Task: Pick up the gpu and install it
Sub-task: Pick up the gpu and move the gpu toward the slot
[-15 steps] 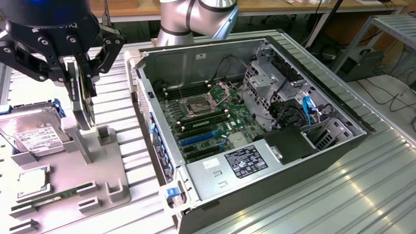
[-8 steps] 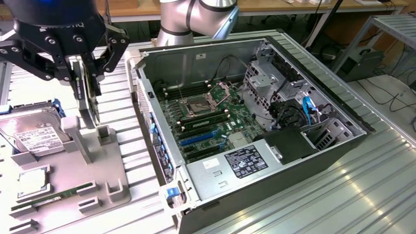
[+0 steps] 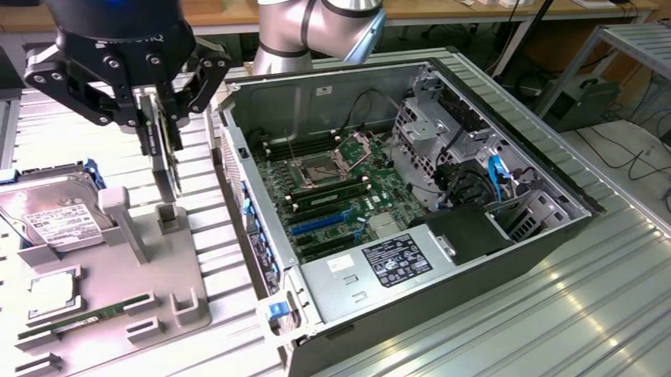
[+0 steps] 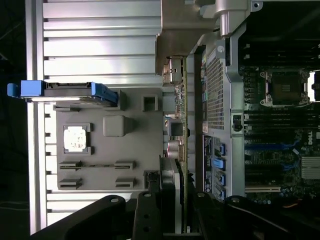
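Note:
The gpu [image 3: 166, 161] hangs on edge, a thin dark card with a green board, left of the open computer case [image 3: 504, 259] in the exterior view. My gripper [image 3: 159, 110] is shut on its upper edge, one finger on each face. The card's lower end is well above a grey holder post [image 3: 168, 218] on the fixture. In the wrist view the gpu [image 4: 183, 125] runs edge-on between my dark fingers [image 4: 150, 215], beside the case's perforated rear wall [image 4: 215, 90]. The motherboard [image 3: 335, 188] lies open inside, with blue slots [image 3: 320, 224].
The grey fixture [image 3: 147, 290] carries a hard drive [image 3: 47, 216] with a white label, a processor chip [image 3: 53, 290] and a narrow green memory stick [image 3: 78, 320]. The case's side wall [image 3: 247, 204] stands close to the card. Ribbed metal table [image 3: 545, 314] surrounds everything.

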{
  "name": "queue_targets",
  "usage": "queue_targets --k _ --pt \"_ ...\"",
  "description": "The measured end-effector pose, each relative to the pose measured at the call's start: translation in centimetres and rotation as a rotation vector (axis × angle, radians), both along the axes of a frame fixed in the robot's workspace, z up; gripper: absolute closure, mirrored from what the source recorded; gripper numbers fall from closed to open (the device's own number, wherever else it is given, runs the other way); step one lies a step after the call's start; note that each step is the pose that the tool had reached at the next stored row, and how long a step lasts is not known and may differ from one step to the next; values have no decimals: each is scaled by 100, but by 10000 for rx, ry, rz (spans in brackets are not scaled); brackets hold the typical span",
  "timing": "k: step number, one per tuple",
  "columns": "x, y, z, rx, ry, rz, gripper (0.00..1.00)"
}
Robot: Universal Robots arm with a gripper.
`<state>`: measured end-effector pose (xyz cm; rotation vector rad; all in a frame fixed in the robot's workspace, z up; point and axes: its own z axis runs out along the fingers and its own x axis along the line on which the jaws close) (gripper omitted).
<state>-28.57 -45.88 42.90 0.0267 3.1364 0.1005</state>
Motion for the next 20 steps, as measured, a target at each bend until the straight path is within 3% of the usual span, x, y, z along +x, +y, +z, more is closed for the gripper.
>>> queue_targets --k 18,20 --pt "468 6 -2 0 1 0 72" --pt "612 6 -3 0 0 0 72"
